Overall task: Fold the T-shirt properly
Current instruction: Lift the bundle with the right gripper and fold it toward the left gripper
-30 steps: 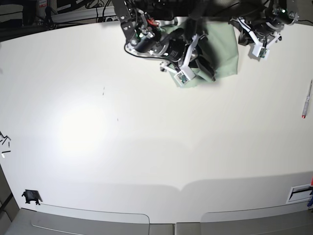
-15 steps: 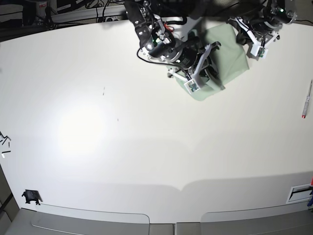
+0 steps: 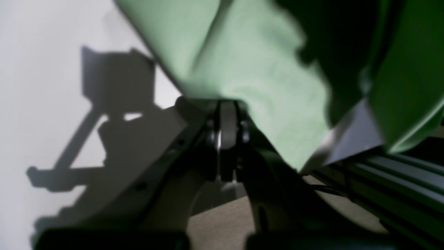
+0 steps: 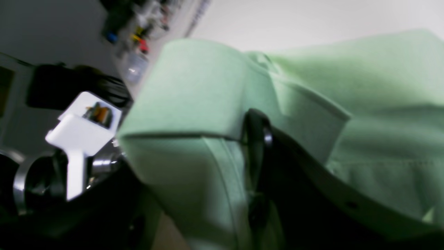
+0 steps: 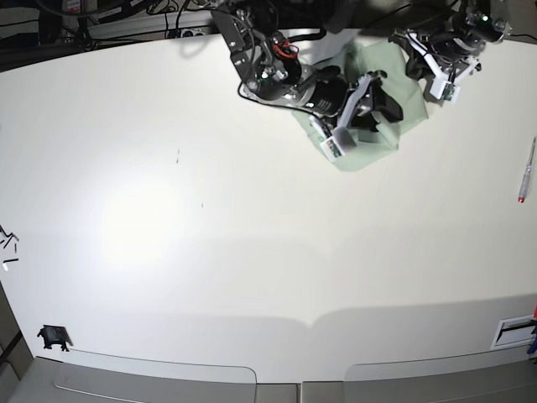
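Jaws on the left gripper [image 3: 227, 133] are pressed together on an edge of the T-shirt [image 5: 382, 126], the green cloth running straight into the closed tips in the left wrist view. That pinch looks meant to anchor one side of the shirt so the cloth stays put while the other arm works. The right gripper [image 4: 256, 139] is harder to read: in the right wrist view one dark finger [image 4: 258, 133] lies against a thick folded layer of cloth, with fabric on both sides of it, but the other finger is hidden and the picture is blurred, so whether it has a hold or stands apart cannot be told.

The T-shirt sits at the far edge of the white table [image 5: 252, 252], bunched into a small folded bundle, partly under the right arm and just beside the left gripper. In the right wrist view a folded flap [image 4: 194, 86] stands up off the rest of the shirt in a soft box shape, its edge crisp and its underside shadowed, which suggests it is being carried over onto the layers beneath and is not yet lying flat.

Judging from the compact shape, most of the folding seems done and this is a late fold. The risk is that the raised flap slumps or skews if it is let go before it lies flat.

A red pen [image 5: 527, 172] lies well apart at the table's right edge.
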You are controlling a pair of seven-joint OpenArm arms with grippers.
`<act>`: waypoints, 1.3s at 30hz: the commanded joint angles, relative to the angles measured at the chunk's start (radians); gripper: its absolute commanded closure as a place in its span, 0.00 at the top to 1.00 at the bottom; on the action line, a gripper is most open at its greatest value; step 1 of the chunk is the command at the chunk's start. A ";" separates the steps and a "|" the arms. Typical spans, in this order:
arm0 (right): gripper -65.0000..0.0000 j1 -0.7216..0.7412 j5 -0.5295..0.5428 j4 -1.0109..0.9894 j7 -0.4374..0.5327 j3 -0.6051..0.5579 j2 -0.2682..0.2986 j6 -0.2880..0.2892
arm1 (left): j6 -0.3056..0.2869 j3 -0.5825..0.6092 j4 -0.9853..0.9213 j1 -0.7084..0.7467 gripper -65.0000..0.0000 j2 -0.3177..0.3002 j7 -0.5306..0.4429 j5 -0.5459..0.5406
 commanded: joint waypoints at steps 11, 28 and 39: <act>0.47 0.081 -0.014 0.016 -0.050 -0.003 -0.014 0.058 | -0.002 -0.212 0.085 0.005 0.00 -0.011 0.020 -0.017; 0.49 0.166 -0.047 0.016 -0.269 -0.003 -0.014 0.080 | -0.002 -0.431 0.085 0.006 0.06 -0.012 0.032 -0.017; 0.49 0.175 0.130 0.016 -0.335 -0.003 -0.014 0.195 | -0.002 -0.431 0.085 0.006 0.11 -0.011 0.036 -0.016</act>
